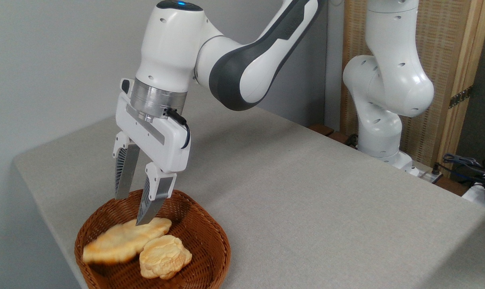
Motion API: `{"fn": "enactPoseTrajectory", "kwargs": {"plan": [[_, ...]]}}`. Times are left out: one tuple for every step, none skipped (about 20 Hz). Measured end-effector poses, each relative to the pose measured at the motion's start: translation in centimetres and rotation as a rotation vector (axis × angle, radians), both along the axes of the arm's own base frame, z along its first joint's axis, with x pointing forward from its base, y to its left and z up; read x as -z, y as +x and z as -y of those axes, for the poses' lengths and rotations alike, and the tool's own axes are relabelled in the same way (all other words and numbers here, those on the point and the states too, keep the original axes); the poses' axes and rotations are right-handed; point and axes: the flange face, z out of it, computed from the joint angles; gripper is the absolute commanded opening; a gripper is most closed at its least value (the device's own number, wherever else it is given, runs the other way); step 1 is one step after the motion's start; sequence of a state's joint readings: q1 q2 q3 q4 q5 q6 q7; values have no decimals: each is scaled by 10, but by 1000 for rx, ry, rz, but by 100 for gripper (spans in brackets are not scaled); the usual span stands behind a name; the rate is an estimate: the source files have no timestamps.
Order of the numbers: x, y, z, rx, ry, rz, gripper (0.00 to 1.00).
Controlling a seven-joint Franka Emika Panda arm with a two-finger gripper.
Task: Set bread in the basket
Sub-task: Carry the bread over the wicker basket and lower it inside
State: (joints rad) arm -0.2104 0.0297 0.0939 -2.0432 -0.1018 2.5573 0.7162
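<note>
The bread (pixel 122 241), a long golden-orange pastry with a pale top, lies inside the brown wicker basket (pixel 216 237) at the table's near left corner. Its left end is blurred. My gripper (pixel 130 210) hangs just above it, pointing down, open, with nothing between its fingers. The nearer fingertip (pixel 142 220) overlaps the bread's upper edge in the picture; whether it touches I cannot tell.
A smaller, lumpy pale-yellow bun (pixel 164 257) rests in the basket against the bread's right side. The grey cloth-covered table (pixel 306 200) stretches to the right and back. The arm's base (pixel 382 136) stands at the far right edge, with cables (pixel 467 164) beyond it.
</note>
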Motion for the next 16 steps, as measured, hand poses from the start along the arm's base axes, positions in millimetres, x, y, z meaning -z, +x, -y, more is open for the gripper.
{"fn": "enactPoseTrajectory", "kwargs": {"plan": [[-1, 0, 0, -2, -1, 1, 100], [-2, 0, -1, -12, -6, 3, 100], [-5, 0, -3, -29, -14, -1, 100], [-8, -2, -8, -44, -19, -19, 100], [-12, -5, -12, -52, -21, -49, 100], [-17, -11, -14, -58, -24, -85, 100], [-22, -18, -15, -60, -27, -119, 100], [-27, -24, -16, -59, -29, -148, 100], [-32, -31, -16, -56, -30, -179, 100], [-34, -37, -16, -51, -27, -215, 100], [-33, -43, -17, -42, -6, -254, 100], [-31, -47, -19, -31, 34, -287, 100], [-28, -50, -20, -21, 74, -315, 100], [-26, -52, -21, -15, 98, -332, 100], [-24, -53, -22, -13, 109, -340, 100], [-23, -53, -22, -12, 114, -343, 100]]}}
